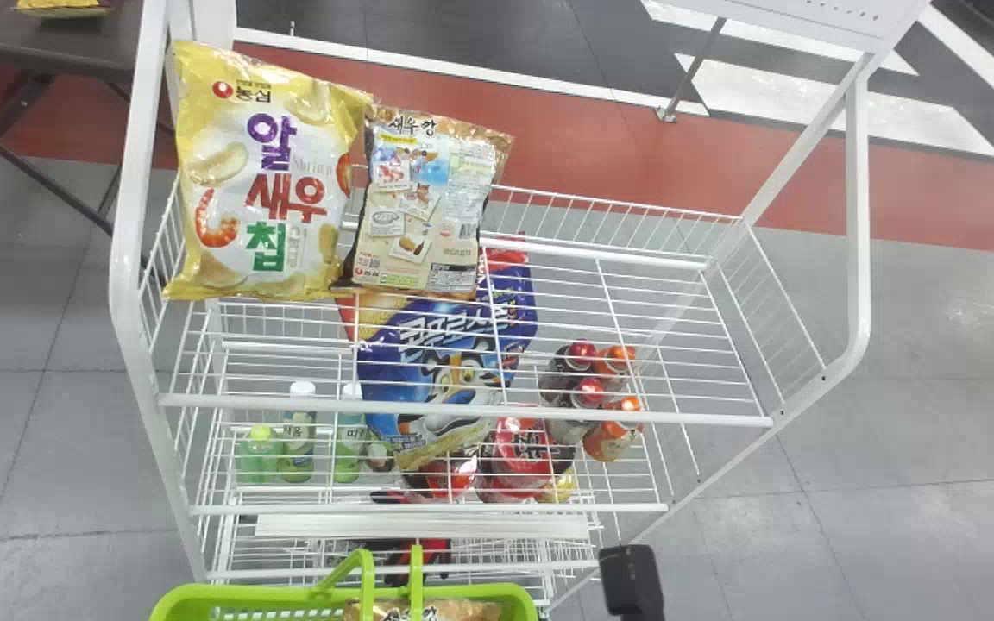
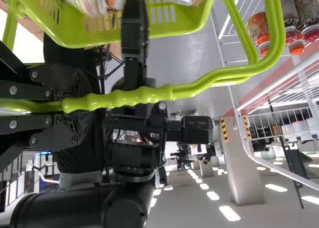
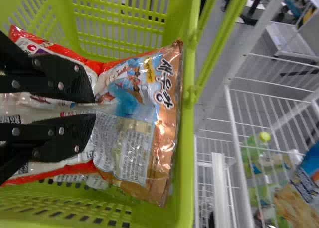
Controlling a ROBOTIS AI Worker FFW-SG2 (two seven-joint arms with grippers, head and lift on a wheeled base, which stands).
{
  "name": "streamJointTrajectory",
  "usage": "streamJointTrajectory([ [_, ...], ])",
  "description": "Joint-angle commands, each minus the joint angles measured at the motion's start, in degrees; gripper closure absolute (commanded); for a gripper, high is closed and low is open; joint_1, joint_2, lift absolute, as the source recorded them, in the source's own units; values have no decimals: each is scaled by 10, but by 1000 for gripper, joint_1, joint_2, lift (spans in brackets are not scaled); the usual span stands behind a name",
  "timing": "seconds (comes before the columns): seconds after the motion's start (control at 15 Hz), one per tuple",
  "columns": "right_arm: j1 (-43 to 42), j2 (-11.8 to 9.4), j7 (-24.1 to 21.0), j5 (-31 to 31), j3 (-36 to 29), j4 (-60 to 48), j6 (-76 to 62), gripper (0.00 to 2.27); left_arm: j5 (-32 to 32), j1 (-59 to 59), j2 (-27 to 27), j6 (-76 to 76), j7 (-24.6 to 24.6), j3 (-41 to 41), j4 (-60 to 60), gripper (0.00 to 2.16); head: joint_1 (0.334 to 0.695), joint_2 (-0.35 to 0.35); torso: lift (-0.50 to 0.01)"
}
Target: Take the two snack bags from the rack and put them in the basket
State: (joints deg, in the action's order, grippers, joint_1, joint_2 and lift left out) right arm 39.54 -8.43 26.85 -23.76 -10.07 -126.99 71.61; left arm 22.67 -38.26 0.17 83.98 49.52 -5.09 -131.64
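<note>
At the bottom edge of the head view, a black part of my right gripper (image 1: 631, 580) shows just right of the green basket (image 1: 510, 592). In the right wrist view my right gripper (image 3: 95, 108) is letting go of a brown-edged snack bag (image 3: 134, 143), which creases at the fingertips. That bag lies inside the basket (image 3: 187, 138), over a red-and-white bag (image 3: 30, 39). My left gripper (image 2: 62, 106) is shut on the basket's green handle (image 2: 129, 96). On the rack's top shelf stand a yellow snack bag (image 1: 273, 181) and a brown-and-silver snack bag (image 1: 428, 207), side by side.
The white wire rack (image 1: 462, 412) stands beyond the basket. Its lower levels hold a blue bag (image 1: 454, 371), red- and orange-capped bottles (image 1: 588, 392) and green bottles (image 1: 297, 440). A dark table (image 1: 48, 43) is at the far left.
</note>
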Motion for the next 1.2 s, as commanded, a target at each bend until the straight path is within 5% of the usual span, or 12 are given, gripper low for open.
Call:
streamJointTrajectory([
  [0.0,12,0,1,-2,-31,-14,-3,53,0,-2,-3,0,0,-2,0,1521,695,-350,-10],
  [0.2,21,4,30,-30,-70,-46,-12,53,-2,-6,-3,-7,-1,-2,1,1521,695,-350,-10],
  [0.6,77,10,60,-49,-87,-99,-384,63,-3,-13,-3,-30,-4,-2,3,1521,695,-350,-10],
  [0.87,104,13,-15,56,-20,-106,-557,63,-6,-11,-3,-39,-4,-10,10,1521,695,-350,-10],
  [1.13,120,20,-105,129,35,-114,-574,63,-6,-10,-3,-40,3,-4,15,1521,695,-350,-10],
])
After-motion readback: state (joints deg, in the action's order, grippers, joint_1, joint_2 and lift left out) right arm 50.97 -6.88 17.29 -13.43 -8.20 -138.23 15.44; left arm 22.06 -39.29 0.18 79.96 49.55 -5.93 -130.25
